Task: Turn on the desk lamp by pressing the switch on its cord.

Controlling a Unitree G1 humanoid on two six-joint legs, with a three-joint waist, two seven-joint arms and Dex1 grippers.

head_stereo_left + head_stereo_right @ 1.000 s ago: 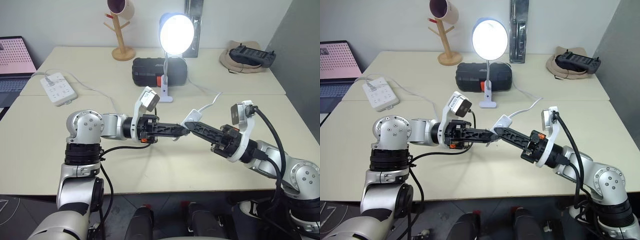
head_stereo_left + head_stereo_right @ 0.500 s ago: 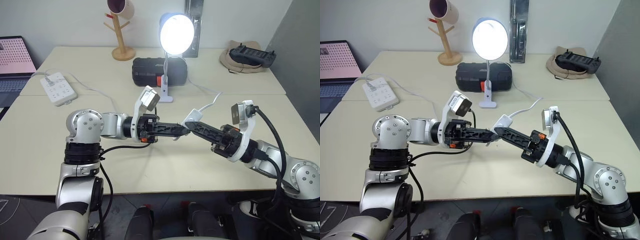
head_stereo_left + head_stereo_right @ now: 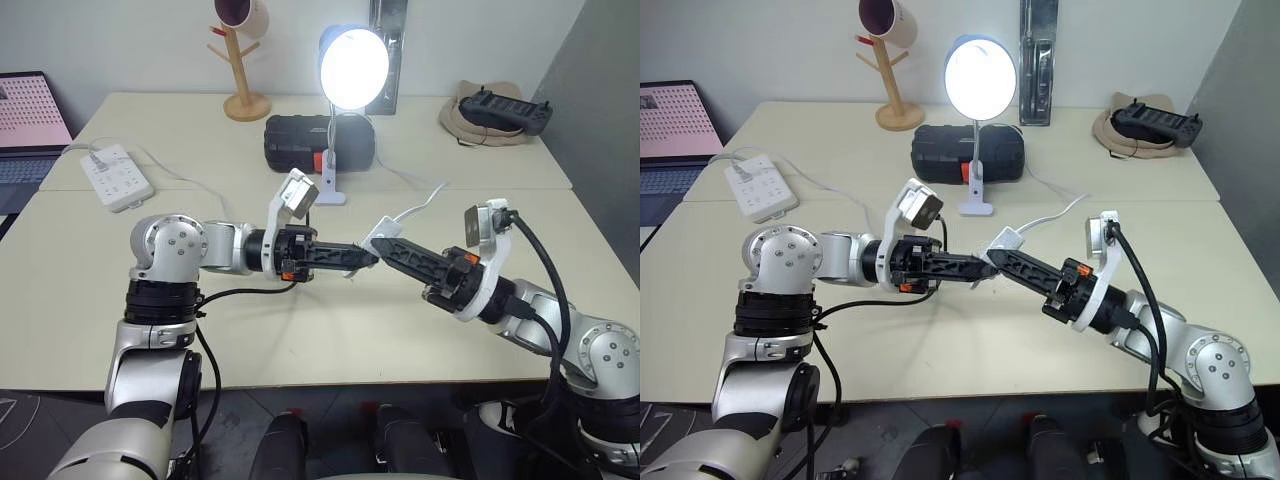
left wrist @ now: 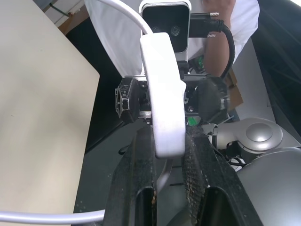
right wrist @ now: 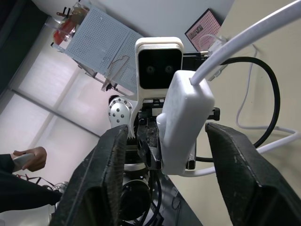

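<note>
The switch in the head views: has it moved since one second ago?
No. The switch stays at the same spot, right of the desk lamp base and just nearer than the table seam, clamped in the left gripper.

front table [image 3: 300, 340]: bare | behind: black case [image 3: 318, 143], desk lamp [image 3: 352, 70]

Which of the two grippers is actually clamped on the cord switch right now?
The left gripper: its fingers pinch the white switch on both sides. The right gripper stands open, its fingers spread clear of the switch.
</note>
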